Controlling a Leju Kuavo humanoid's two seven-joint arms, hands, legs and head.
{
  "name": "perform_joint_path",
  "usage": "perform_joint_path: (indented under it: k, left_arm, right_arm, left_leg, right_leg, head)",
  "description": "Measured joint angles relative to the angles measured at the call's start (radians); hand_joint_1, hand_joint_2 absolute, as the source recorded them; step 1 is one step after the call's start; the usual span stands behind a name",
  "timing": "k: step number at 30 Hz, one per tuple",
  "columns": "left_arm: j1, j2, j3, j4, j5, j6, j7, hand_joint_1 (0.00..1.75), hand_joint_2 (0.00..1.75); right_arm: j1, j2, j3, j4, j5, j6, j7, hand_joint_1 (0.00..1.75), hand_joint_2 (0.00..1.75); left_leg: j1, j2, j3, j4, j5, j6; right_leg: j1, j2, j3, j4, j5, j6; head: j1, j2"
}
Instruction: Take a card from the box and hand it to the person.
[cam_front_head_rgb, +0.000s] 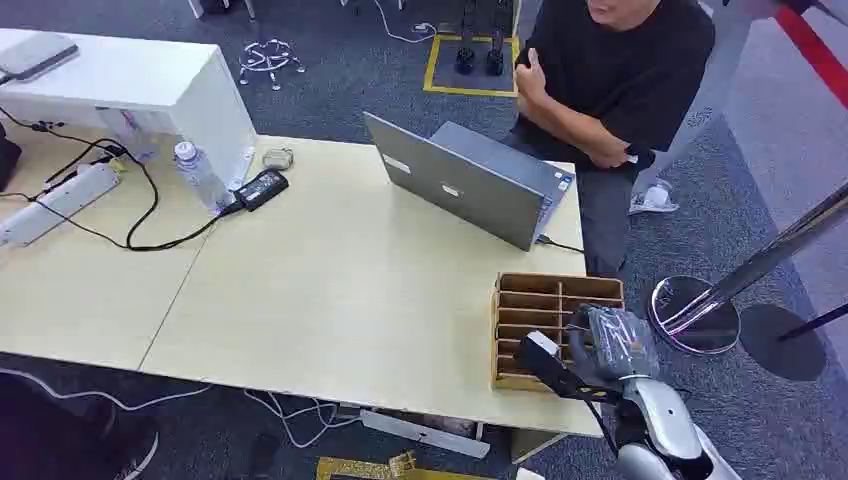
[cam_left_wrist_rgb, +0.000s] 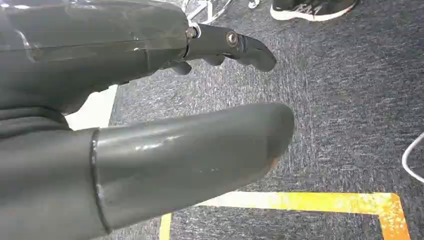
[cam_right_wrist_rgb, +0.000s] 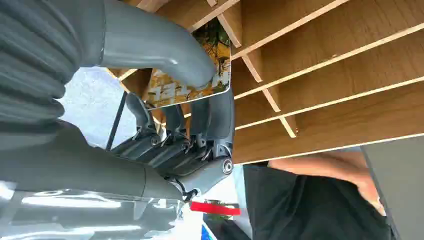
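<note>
A yellow card (cam_right_wrist_rgb: 190, 82) is pinched by the right hand (cam_right_wrist_rgb: 170, 100) over the wooden box (cam_front_head_rgb: 545, 310); left hand (cam_left_wrist_rgb: 150, 125) hangs with fingers apart, nothing held.

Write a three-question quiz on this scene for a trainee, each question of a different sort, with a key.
1. True or false: the right hand pinches a card at the wooden box.
2. Multiple choice: the laptop on the table is A) open, B) closed flat, C) on the floor.
3. Fill in: the left hand hangs over grey carpet and holds ____.

Key: 1 true; 2 A; 3 nothing.
</note>
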Motion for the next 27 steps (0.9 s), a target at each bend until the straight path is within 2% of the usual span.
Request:
perform_joint_path:
  k: [8, 17, 27]
  left_arm:
    - [0.0, 0.0, 0.0, 0.0, 0.001, 0.001, 0.002, 0.0, 0.0]
    - [0.0, 0.0, 0.0, 0.0, 0.003, 0.001, 0.002, 0.0, 0.0]
    - [0.0, 0.0, 0.0, 0.0, 0.011, 0.004, 0.002, 0.0, 0.0]
  right_arm:
    - [-0.001, 0.0, 0.0, 0.002, 0.0, 0.001, 0.0, 1.34, 1.75]
    - [-0.002, 0.0, 0.0, 0.001, 0.011, 0.0, -0.003, 1.41, 1.75]
    - [-0.001, -0.023, -0.003, -0.071, 0.03, 0.003, 0.005, 1.45, 1.75]
  left_leg:
    - [0.0, 0.0, 0.0, 0.0, 0.0, 0.0]
    - [0.0, 0.0, 0.0, 0.0, 0.0, 0.0]
    - [0.0, 0.0, 0.0, 0.0, 0.0, 0.0]
  right_leg:
    - [0.0, 0.0, 0.0, 0.0, 0.0, 0.0]
    - [0.0, 0.0, 0.0, 0.0, 0.0, 0.0]
    - [0.0, 0.0, 0.0, 0.0, 0.0, 0.0]
  head:
    - [0.0, 0.0]
    - [0.0, 0.0]
    - [0.0, 0.0]
